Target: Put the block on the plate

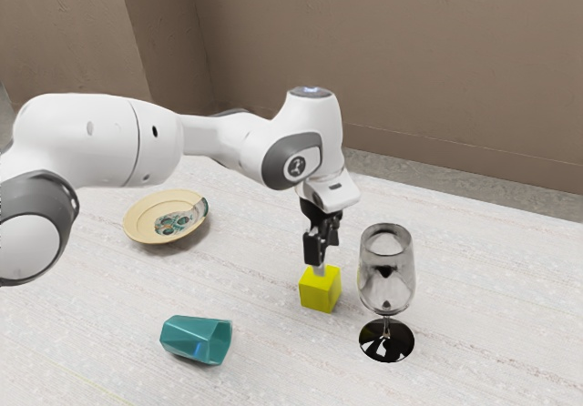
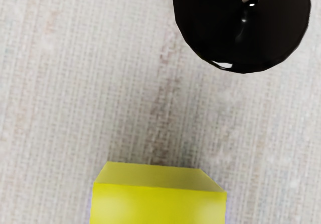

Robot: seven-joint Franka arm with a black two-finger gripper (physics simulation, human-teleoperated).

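Reaching one block (image 1: 319, 291) with one end effector (image 1: 320, 266), grip unclear.
One glass (image 1: 385, 283) is standing beside; at the exterior view's left, one cup (image 1: 189, 337) is lying near, one plate (image 1: 139, 228) far.

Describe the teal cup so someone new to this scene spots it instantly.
Find the pale table under the white arm. In the exterior view, look below the round plate, toward the camera: the faceted teal cup is there. It lies on its side, unlike the upright wine glass, and tapers, unlike the yellow block.
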